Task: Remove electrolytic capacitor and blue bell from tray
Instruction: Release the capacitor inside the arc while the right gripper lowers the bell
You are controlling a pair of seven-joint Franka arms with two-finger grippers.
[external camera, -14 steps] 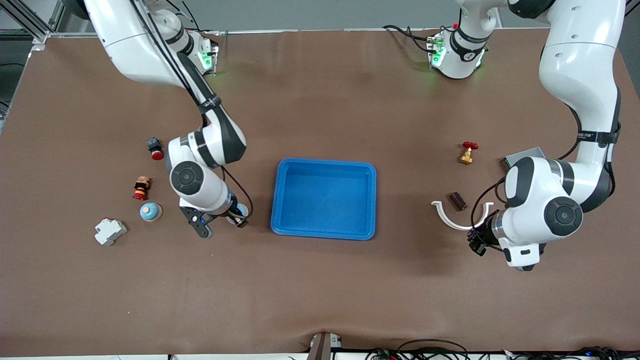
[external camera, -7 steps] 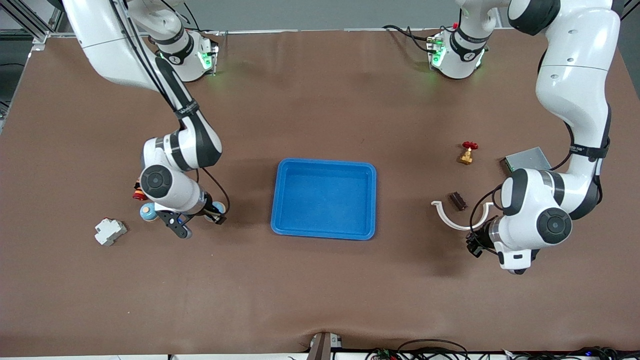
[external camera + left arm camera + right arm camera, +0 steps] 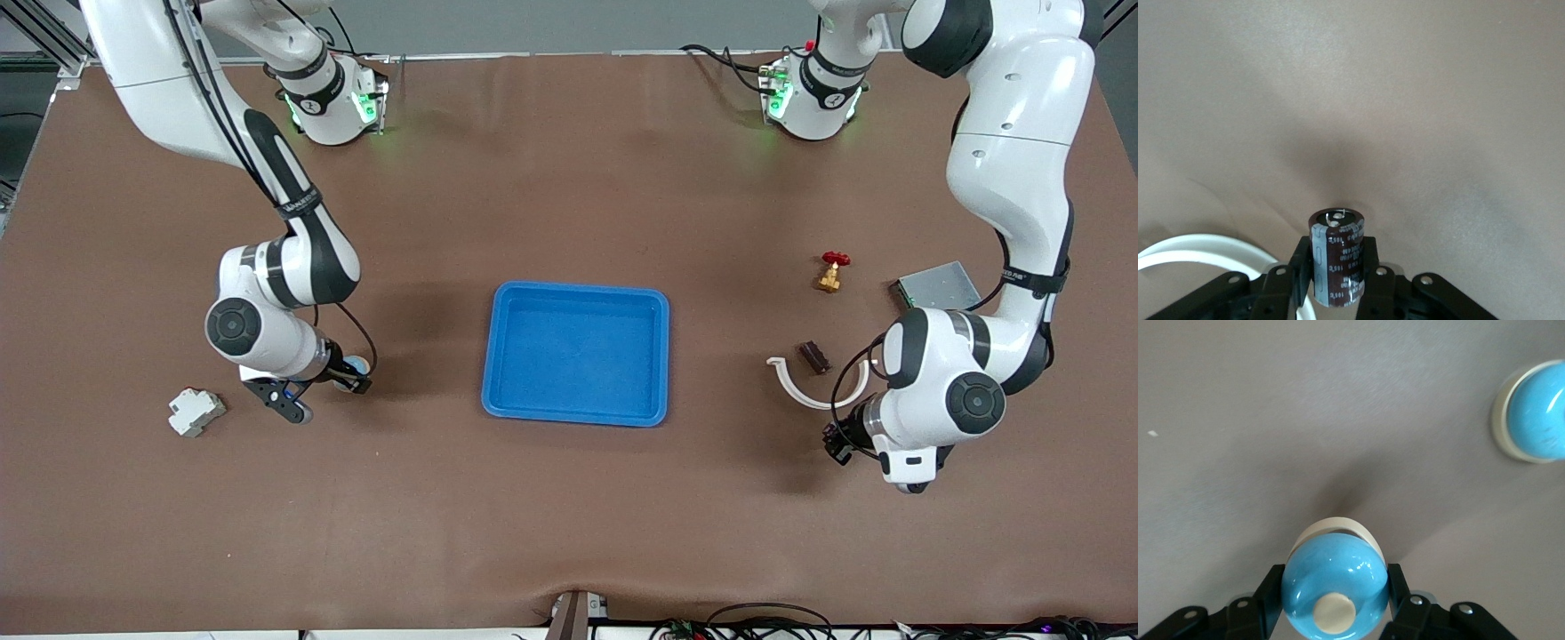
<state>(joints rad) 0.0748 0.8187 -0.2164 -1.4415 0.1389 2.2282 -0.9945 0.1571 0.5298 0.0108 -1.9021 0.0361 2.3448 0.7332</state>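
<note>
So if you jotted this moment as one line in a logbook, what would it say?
left gripper: shut on capacitor, above table | right gripper: shut on bell, above table | blue tray: empty

The right arm's wrist hides most of the held bell [image 3: 356,364], and the white ring [image 3: 1218,248] runs off the frame's lower left.

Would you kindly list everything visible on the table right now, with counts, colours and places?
tray: 1, blue, table centre
bells: 2, blue; one held, one on the table nearby
capacitor: 1, dark brown, held
breaker: 1, white, right arm's end
valve: 1, brass and red, left arm's end
metal box: 1, grey, beside valve
curved clip: 1, white
small block: 1, brown, by clip
right gripper: shut on a bell
left gripper: shut on capacitor
</note>
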